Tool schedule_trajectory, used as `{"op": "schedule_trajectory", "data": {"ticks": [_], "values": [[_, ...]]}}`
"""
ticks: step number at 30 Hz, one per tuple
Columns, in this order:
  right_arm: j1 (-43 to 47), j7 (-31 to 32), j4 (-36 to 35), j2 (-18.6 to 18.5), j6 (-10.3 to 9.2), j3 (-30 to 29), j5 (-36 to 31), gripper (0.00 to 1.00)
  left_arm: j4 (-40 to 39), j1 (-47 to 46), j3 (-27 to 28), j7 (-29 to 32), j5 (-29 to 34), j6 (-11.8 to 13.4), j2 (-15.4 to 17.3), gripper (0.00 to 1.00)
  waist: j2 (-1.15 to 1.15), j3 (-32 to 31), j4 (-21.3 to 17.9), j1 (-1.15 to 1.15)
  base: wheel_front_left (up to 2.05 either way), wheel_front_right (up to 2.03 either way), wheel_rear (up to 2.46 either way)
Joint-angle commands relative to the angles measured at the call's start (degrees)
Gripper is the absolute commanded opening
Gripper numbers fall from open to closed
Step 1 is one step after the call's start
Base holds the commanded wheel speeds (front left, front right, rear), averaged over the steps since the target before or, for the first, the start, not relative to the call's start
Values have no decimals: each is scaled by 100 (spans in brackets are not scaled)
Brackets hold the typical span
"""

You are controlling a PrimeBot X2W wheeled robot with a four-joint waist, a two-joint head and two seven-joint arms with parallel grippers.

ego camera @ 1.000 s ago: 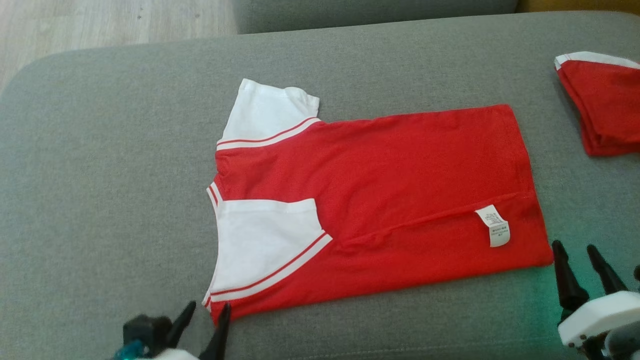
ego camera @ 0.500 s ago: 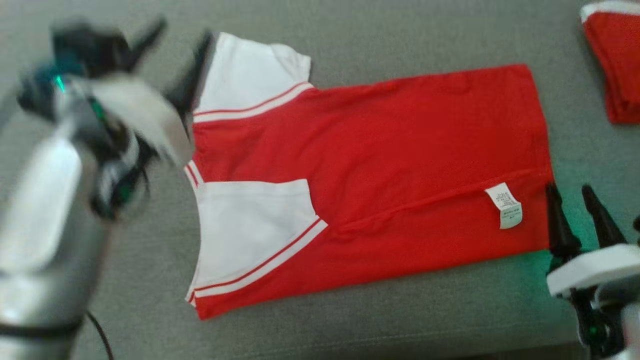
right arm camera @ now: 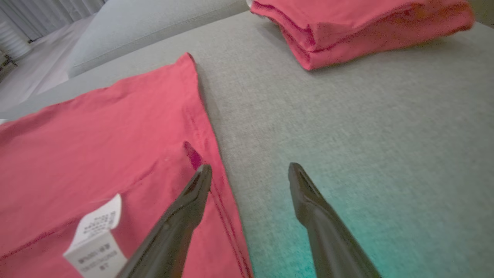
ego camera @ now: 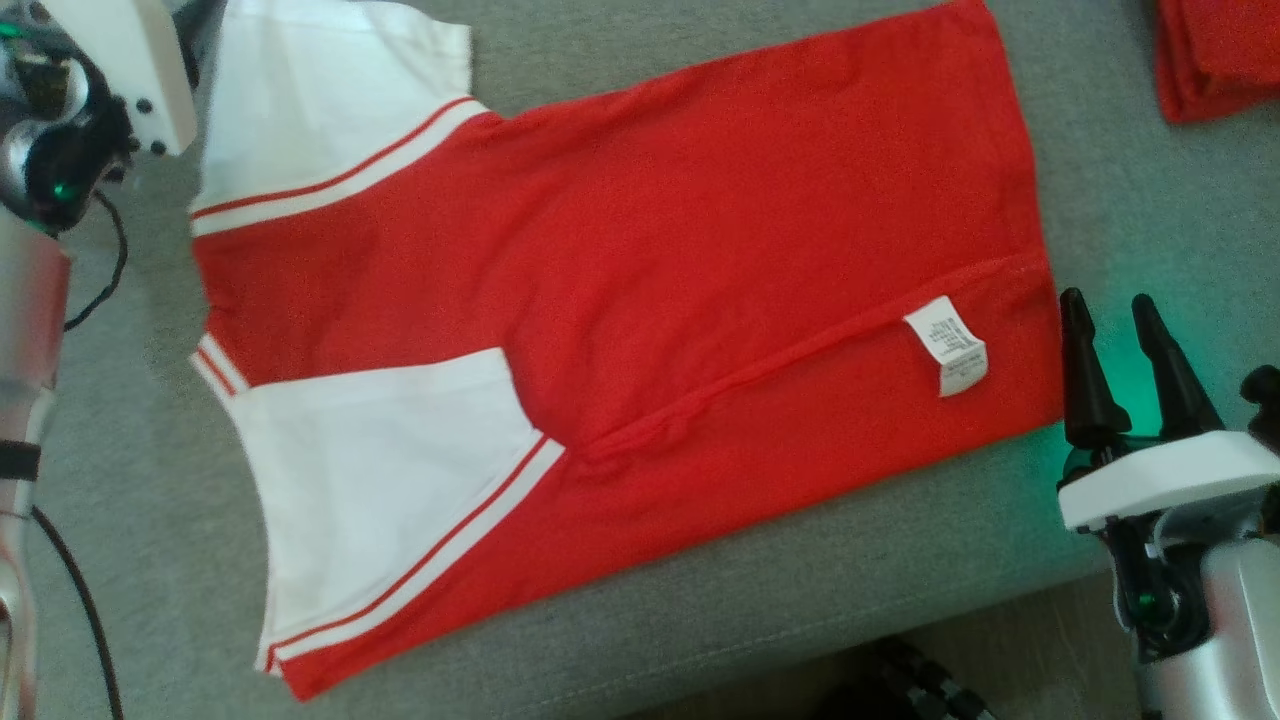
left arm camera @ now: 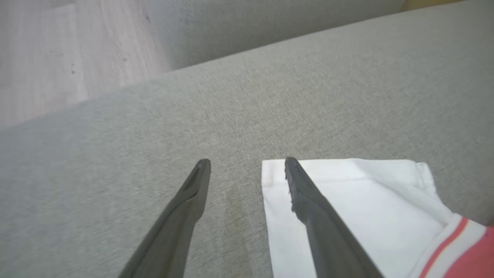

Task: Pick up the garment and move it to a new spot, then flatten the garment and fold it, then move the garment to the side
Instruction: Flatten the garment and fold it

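Note:
The garment is a red shirt with white sleeves, lying flat on the grey cushion with its white label up. My left gripper is open at the far sleeve: one finger hangs over the sleeve's corner, the other over bare cushion. In the head view that arm's white wrist sits at the upper left. My right gripper is open at the hem beside the label. One right finger lies over the hem, and the other is above the cushion.
A folded red garment lies at the far right of the cushion. The cushion's front edge runs close below the shirt. Wooden floor and a grey back cushion lie beyond the left gripper.
The head camera has dipped closer to the shirt. My left arm has swung from the near sleeve up to the far sleeve. The right gripper has closed in on the hem.

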Motion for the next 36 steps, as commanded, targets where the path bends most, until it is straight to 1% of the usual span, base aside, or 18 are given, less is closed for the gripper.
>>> {"op": "schedule_trajectory", "data": {"ticks": [1, 3, 10, 14, 16, 18, 19, 20, 21, 27, 31, 36], "values": [[-28, -83, -113, -46, 37, 89, 59, 100, -71, -250, 152, 32, -58, -22, 330, 100, 0, 121, -149, -1, 0, 0, 0], [-33, -129, -62, -41, 37, 97, 69, 100, 85, -277, 169, 44, -135, -31, 355, 100, 0, 143, -188, -1, 0, 0, 0], [-83, -225, 41, -38, 37, 141, 89, 100, 372, -339, -41, 11, -96, -54, 460, 100, 0, 192, -226, -1, 0, 0, 0], [-141, -243, 88, -46, 37, 162, 78, 100, 515, -376, -79, -26, -149, -59, 450, 100, 0, 197, -228, -1, 0, 0, 0], [-162, -251, 108, -46, 37, 159, 78, 100, 564, -364, -145, 20, -184, -62, 426, 84, 0, 182, -224, -1, 0, 0, 0], [-188, -252, 131, -36, 37, 132, 156, 100, 592, -340, -220, 59, -230, -66, 409, 62, 0, 149, -214, -1, 0, 0, 0], [-208, -246, 141, -45, 37, 117, 181, 100, 589, -327, -255, 50, -256, -68, 400, 41, 0, 129, -207, -1, 0, 0, 0], [-232, -245, 142, -67, 37, 108, 178, 100, 583, -307, -291, 42, -295, -69, 382, 27, 0, 101, -195, -1, 0, 0, 0], [-262, -244, 139, -83, 37, 104, 180, 100, 558, -286, -341, 18, -333, -70, 368, 0, 0, 76, -183, -1, 0, 0, 0], [-540, -159, 115, -206, 37, 150, 111, 100, 326, -154, -740, -157, -712, -72, 352, 0, 0, -140, -58, -1, 0, 0, 0], [-827, -44, 137, -287, 37, 244, 39, 100, 115, -160, -1004, -468, -872, -73, 398, 0, 0, -289, 34, -1, 0, 0, 0], [-1207, 71, 352, -361, 37, 406, -75, 100, -43, -218, -1365, -857, -1019, -73, 390, 0, 0, -508, 225, -1, 0, 0, 0]]}}
